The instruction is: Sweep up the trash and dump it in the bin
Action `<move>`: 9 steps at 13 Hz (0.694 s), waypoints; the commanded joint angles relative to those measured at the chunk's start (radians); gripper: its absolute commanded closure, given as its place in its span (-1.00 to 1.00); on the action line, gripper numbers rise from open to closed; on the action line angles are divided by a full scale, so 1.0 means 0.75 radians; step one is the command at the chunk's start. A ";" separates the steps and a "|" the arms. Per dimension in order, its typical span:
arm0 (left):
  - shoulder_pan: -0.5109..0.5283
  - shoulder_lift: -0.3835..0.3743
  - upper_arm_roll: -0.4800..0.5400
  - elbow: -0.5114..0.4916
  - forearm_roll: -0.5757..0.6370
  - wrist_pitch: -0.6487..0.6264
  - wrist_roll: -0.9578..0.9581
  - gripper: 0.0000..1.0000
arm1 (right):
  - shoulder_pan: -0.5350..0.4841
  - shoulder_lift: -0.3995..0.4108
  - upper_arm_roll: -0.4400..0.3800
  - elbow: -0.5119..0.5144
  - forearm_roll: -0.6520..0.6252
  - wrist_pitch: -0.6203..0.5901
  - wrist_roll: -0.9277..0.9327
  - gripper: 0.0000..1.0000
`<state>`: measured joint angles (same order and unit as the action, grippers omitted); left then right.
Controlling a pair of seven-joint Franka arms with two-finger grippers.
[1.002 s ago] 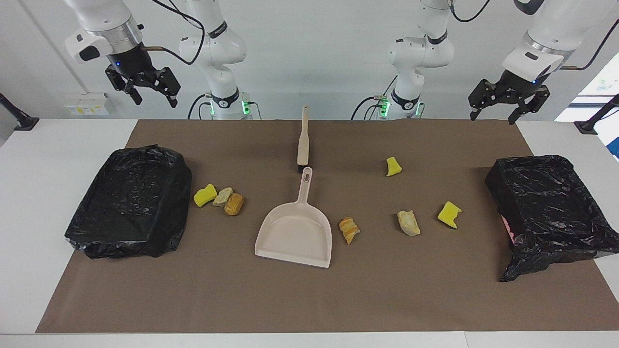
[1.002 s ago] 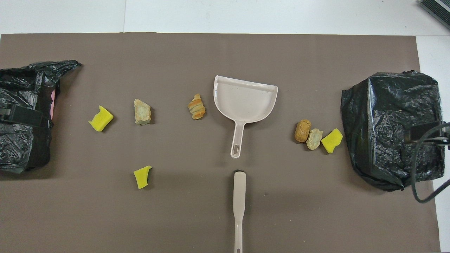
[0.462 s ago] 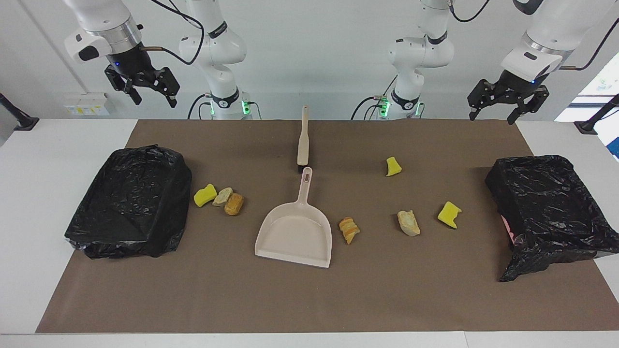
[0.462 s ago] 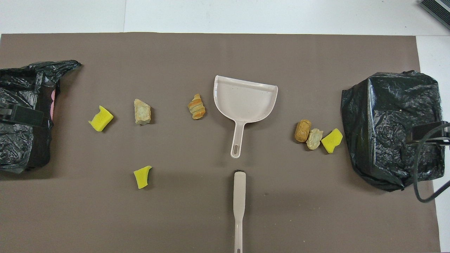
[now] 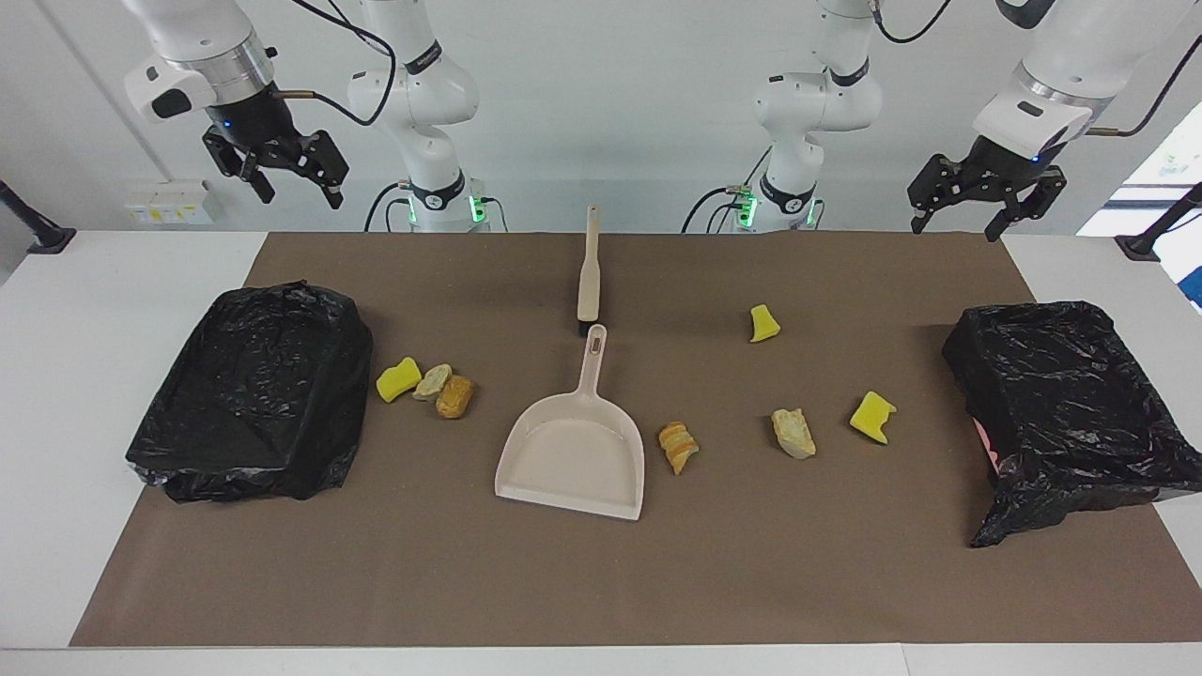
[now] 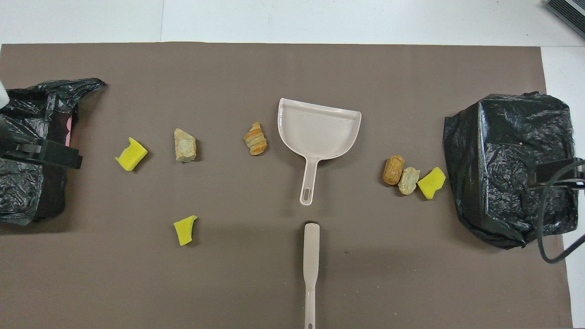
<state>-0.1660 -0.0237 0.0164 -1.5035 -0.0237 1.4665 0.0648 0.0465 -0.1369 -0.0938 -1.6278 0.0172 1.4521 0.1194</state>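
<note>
Both arms up; left gripper (image 5: pixel 967 211) & right gripper (image 5: pixel 286 178) spread, empty. Dustpan (image 5: pixel 573 451) mid-mat, brush (image 5: pixel 589 282) at its 6 o'clock.

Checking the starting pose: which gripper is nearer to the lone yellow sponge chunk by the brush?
Left. The left gripper hangs open near its own bin, toward the yellow sponge chunk's end. The right gripper hangs open above the other end.

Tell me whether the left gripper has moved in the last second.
Yes. In the overhead view the left gripper has come farther in over the black-bagged bin at the left arm's end, toward the yellow sponge chunk beside it. It holds nothing.
</note>
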 commanded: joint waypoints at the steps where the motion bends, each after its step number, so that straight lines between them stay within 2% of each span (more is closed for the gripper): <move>1: -0.130 -0.091 0.011 -0.157 0.001 0.092 -0.109 -1.00 | -0.005 -0.024 -0.004 -0.028 -0.013 -0.003 -0.022 -1.00; 5: -0.349 -0.167 0.011 -0.359 0.003 0.178 -0.270 -1.00 | -0.007 -0.028 -0.004 -0.034 -0.011 -0.003 -0.022 -1.00; 9: -0.578 -0.230 0.003 -0.560 0.003 0.339 -0.564 -1.00 | -0.005 -0.028 -0.004 -0.049 -0.011 -0.001 -0.020 -1.00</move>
<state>-0.5237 -0.1328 0.0035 -1.8069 -0.0248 1.6460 -0.2692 0.0461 -0.1370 -0.0946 -1.6319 0.0171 1.4521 0.1194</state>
